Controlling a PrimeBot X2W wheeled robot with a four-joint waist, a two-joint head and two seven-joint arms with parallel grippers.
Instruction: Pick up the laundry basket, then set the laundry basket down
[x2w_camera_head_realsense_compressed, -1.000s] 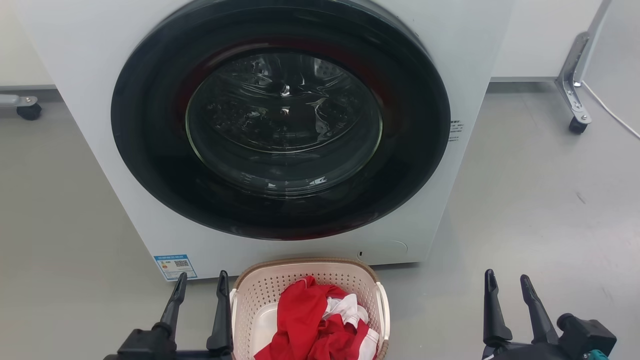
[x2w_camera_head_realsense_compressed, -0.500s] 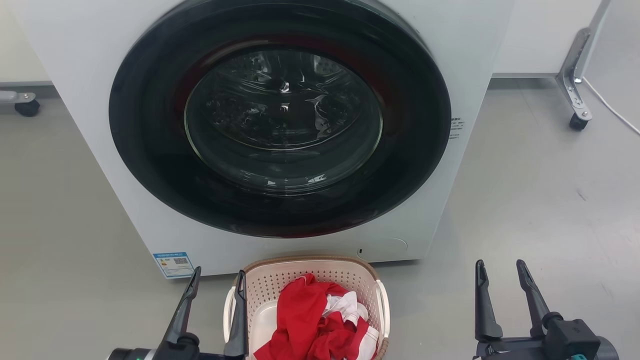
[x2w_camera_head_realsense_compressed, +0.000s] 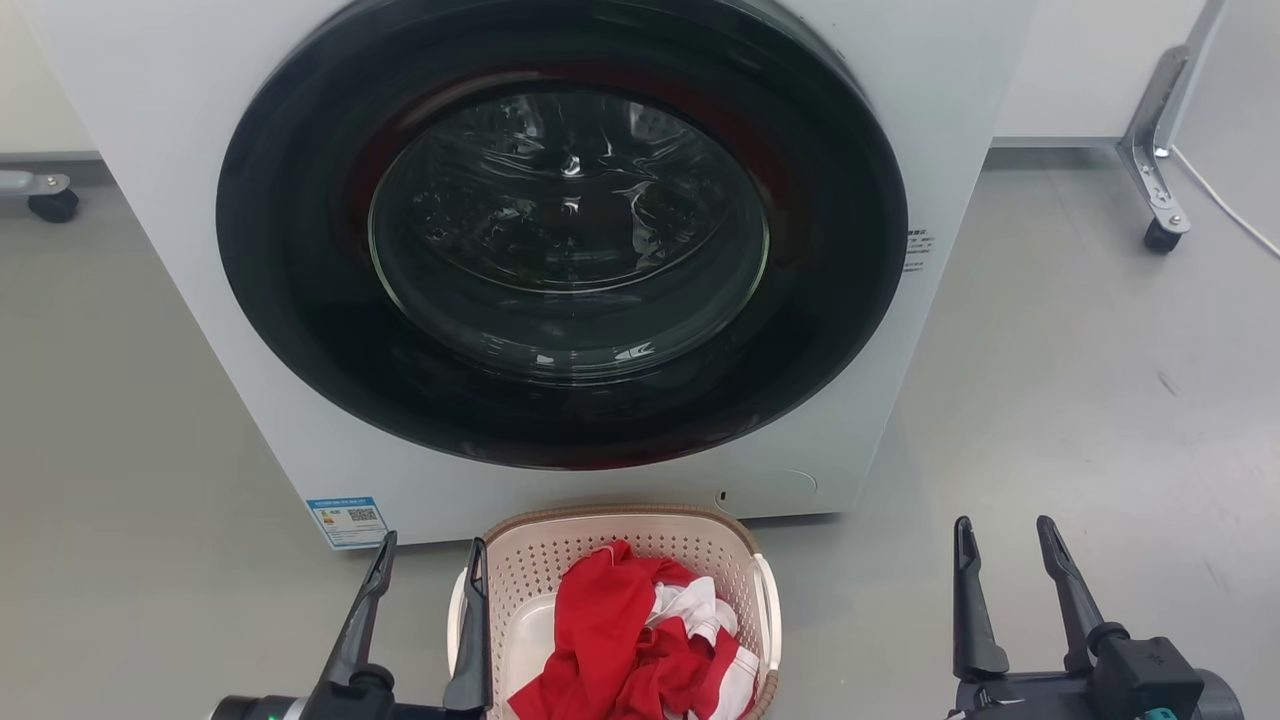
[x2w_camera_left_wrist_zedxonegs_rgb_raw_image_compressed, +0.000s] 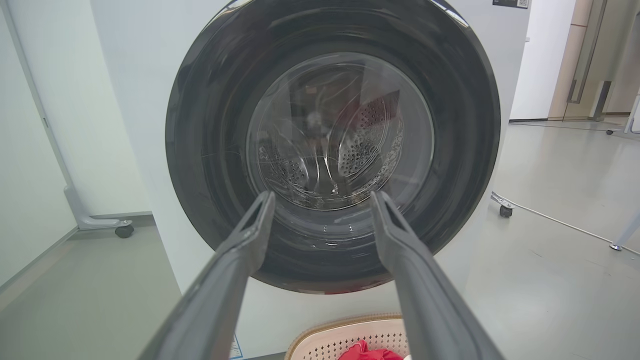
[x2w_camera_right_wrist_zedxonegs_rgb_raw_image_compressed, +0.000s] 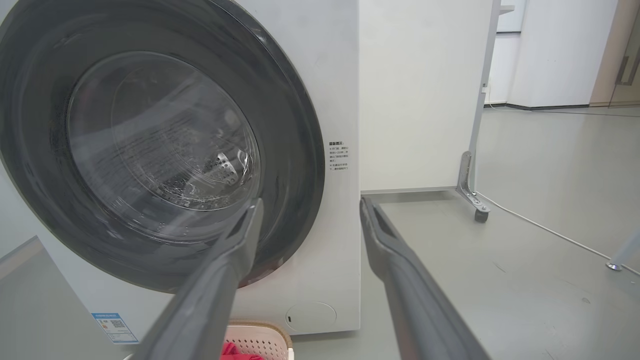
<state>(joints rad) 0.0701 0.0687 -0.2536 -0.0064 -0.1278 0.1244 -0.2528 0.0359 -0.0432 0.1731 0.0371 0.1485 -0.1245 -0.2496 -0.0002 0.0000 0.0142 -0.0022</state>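
The laundry basket (x2w_camera_head_realsense_compressed: 560, 562) stands on the floor just in front of the washer, cream and perforated with a brown rim, holding red and white clothes (x2w_camera_head_realsense_compressed: 610, 650). My left gripper (x2w_camera_head_realsense_compressed: 433, 545) is open at the basket's left side; its inner finger lies across the left white handle (x2w_camera_head_realsense_compressed: 455, 620) in the head view, and I cannot tell if they touch. My right gripper (x2w_camera_head_realsense_compressed: 1003, 525) is open over bare floor, well to the right of the basket. In the left wrist view the left gripper (x2w_camera_left_wrist_zedxonegs_rgb_raw_image_compressed: 322, 196) is above the basket's rim (x2w_camera_left_wrist_zedxonegs_rgb_raw_image_compressed: 345, 325). The right gripper (x2w_camera_right_wrist_zedxonegs_rgb_raw_image_compressed: 311, 201) has the basket (x2w_camera_right_wrist_zedxonegs_rgb_raw_image_compressed: 257, 340) off to its left.
A white front-loading washer (x2w_camera_head_realsense_compressed: 150, 150) with a shut dark round door (x2w_camera_head_realsense_compressed: 565, 230) rises right behind the basket. Castor feet of frames stand at far left (x2w_camera_head_realsense_compressed: 50, 205) and far right (x2w_camera_head_realsense_compressed: 1160, 235), with a white cable (x2w_camera_head_realsense_compressed: 1230, 215) on the grey floor.
My left gripper has moved right, bringing its inner finger over the basket's left handle. The right gripper has shifted slightly left and forward. The head camera has moved a little.
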